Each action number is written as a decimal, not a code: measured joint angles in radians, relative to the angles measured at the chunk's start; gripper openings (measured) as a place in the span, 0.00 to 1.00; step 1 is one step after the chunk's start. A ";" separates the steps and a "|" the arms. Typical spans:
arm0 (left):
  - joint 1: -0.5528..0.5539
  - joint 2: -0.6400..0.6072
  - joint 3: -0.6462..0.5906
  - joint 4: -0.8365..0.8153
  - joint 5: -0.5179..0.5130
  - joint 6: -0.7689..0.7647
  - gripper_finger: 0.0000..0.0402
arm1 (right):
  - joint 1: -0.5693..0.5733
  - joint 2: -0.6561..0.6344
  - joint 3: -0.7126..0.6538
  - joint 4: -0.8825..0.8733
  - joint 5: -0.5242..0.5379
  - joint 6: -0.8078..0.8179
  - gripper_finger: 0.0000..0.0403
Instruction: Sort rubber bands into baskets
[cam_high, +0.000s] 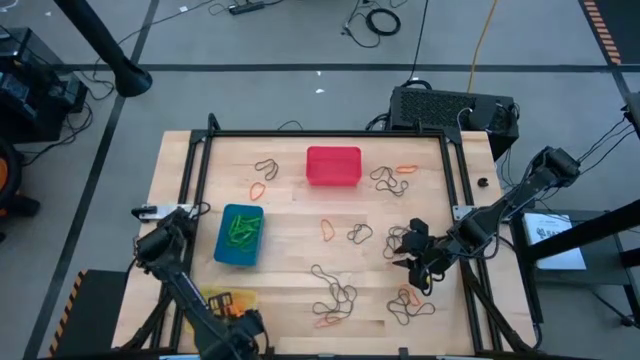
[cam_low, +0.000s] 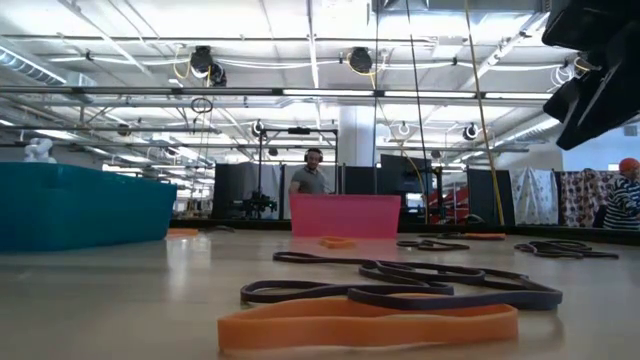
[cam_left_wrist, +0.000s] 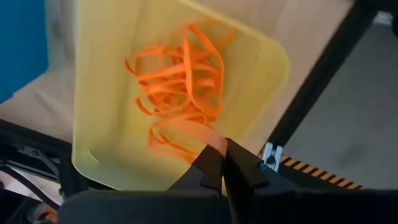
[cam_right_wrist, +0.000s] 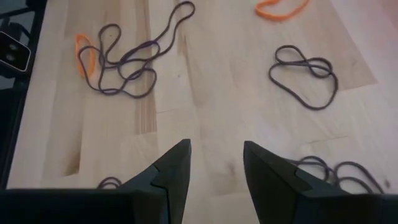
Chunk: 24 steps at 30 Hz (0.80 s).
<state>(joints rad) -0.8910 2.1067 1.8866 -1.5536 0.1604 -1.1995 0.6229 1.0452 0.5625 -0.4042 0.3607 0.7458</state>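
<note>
My left gripper (cam_left_wrist: 225, 154) hangs over the yellow basket (cam_left_wrist: 106, 93) at the table's near left corner, shut on an orange rubber band (cam_left_wrist: 186, 134). The basket holds a heap of orange bands (cam_left_wrist: 180, 74). The blue basket (cam_high: 240, 236) at the left holds green bands. The red basket (cam_high: 333, 166) stands at the far middle. My right gripper (cam_right_wrist: 216, 155) stands open above bare wood at the right, with nothing between its fingers. Dark bands (cam_right_wrist: 305, 78) and an orange band (cam_right_wrist: 84, 55) lie loose on the table beyond its fingers. My left gripper pinches one end of the orange band (cam_left_wrist: 210, 139) between its two shut fingertips, coming from above and pointing steeply down. The band trails from the fingertips down toward the heap in the yellow basket. Whether it hangs clear of the heap cannot be told.
Loose dark and orange bands (cam_high: 335, 300) lie over the table's near middle and right, and more lie near the red basket (cam_high: 390, 180). A black frame rail (cam_high: 325, 134) runs around the tabletop. A black box (cam_high: 450, 108) sits beyond the far right corner.
</note>
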 joint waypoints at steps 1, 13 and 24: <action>-0.007 0.000 0.000 0.002 0.000 0.000 0.03 | 0.002 0.008 0.000 0.006 0.000 0.002 0.35; -0.041 0.000 -0.001 0.000 -0.056 -0.036 0.04 | 0.021 0.103 0.000 0.057 -0.001 0.002 0.35; -0.035 0.001 -0.074 -0.001 -0.050 -0.131 0.20 | 0.021 0.106 0.000 0.057 -0.079 0.001 0.35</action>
<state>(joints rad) -0.9260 2.1075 1.8124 -1.5542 0.1106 -1.3308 0.6434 1.1507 0.5625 -0.3473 0.2819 0.7471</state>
